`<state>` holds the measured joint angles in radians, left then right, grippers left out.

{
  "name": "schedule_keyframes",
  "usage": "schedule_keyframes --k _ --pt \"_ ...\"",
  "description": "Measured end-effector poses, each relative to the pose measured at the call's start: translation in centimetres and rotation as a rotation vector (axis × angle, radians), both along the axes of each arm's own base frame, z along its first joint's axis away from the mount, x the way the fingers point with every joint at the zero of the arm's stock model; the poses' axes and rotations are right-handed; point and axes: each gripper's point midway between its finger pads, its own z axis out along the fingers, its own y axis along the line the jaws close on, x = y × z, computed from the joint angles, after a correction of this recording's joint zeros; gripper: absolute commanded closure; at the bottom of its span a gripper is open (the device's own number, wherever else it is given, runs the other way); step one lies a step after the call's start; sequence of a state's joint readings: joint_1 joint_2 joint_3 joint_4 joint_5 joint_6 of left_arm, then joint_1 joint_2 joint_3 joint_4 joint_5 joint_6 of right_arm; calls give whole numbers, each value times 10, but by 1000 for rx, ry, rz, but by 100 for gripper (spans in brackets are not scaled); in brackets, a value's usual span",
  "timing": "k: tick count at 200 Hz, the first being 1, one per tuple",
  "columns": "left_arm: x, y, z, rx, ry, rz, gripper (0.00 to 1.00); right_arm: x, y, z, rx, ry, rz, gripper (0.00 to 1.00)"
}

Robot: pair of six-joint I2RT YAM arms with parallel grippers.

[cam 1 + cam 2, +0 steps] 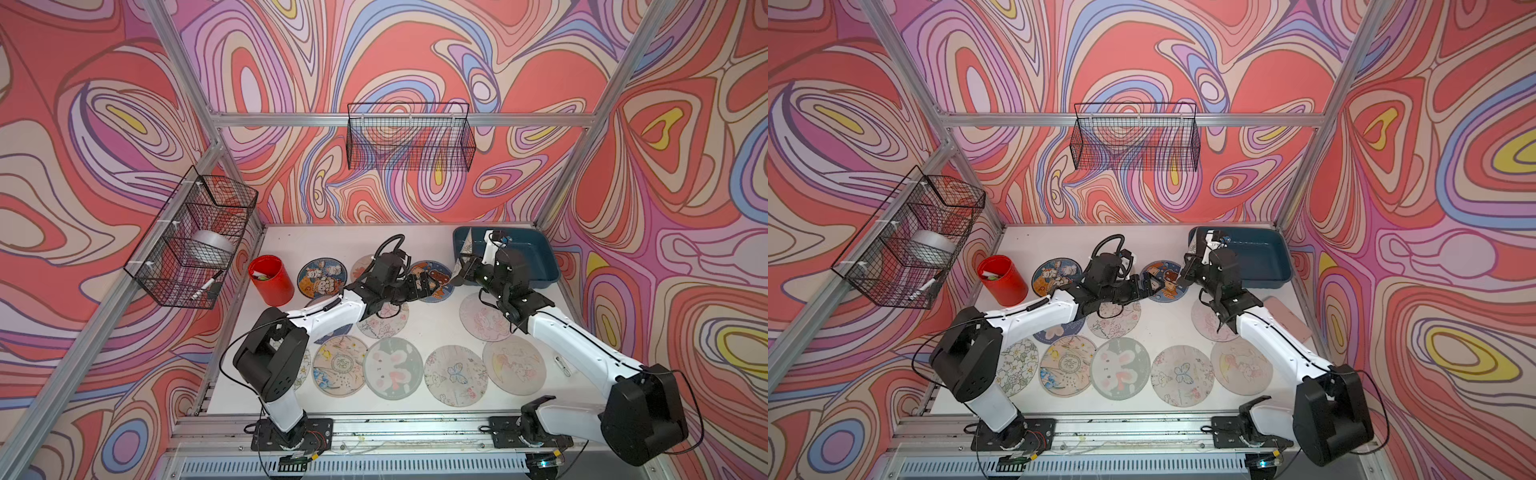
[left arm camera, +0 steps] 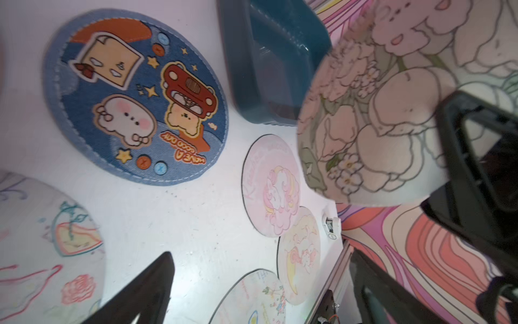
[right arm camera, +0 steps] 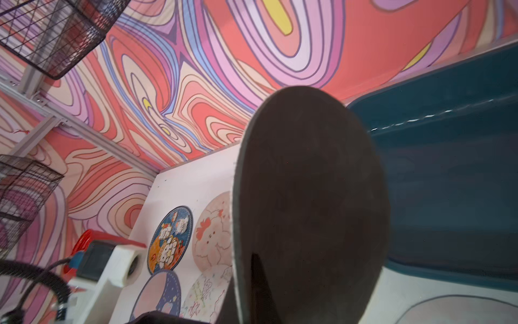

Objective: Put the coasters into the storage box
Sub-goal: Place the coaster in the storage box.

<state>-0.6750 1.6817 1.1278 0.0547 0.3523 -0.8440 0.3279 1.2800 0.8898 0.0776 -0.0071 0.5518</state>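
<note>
- storage box (image 1: 536, 259): dark teal plastic tray at the far right corner of the tabletop (image 1: 436, 328).
- right pincer (image 1: 462, 271): pressed together on the beige floral coaster (image 2: 378, 112). The mat is held upright on its edge at the box's left end. Its dark underside faces the right wrist camera.
- left pincer (image 1: 432, 287): spread and holding nothing, above the blue car-and-bear coaster (image 2: 134, 95), just beside the right pincer.
- coasters lying flat on the tabletop, all outside the box:
  - blue cartoon-animal coaster (image 1: 322, 277), beside the red cup (image 1: 272, 280)
  - pale pink coaster (image 1: 484, 316), near the right arm
  - grey-green coaster (image 1: 393, 368) and butterfly coaster (image 1: 456, 375), side by side in the near row
  - further beige mats, some partly hidden under the left arm
- wire baskets: one on the back rail (image 1: 409, 137), one on the left rail (image 1: 195, 237).
</note>
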Motion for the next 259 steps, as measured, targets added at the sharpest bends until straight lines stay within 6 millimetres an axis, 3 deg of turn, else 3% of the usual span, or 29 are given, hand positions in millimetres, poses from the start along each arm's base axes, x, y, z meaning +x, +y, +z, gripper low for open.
schedule_keyframes --k 66,103,141,165,211,259 --pt "4 49 12 166 -132 148 0 35 -50 11 -169 4 -218 100" --pt "0 72 -2 245 -151 205 0 55 -89 -10 -231 73 -320 100" --pt "-4 78 -11 286 -162 189 0 77 -116 -40 -276 153 -374 100" --pt "-5 76 -12 292 -171 166 0 97 -116 -55 -302 182 -361 100" --pt "-10 69 -11 282 -180 108 2 135 -91 -75 -295 184 -235 100" --pt "-13 64 -15 285 -175 67 2 157 -82 -97 -306 197 -175 100"
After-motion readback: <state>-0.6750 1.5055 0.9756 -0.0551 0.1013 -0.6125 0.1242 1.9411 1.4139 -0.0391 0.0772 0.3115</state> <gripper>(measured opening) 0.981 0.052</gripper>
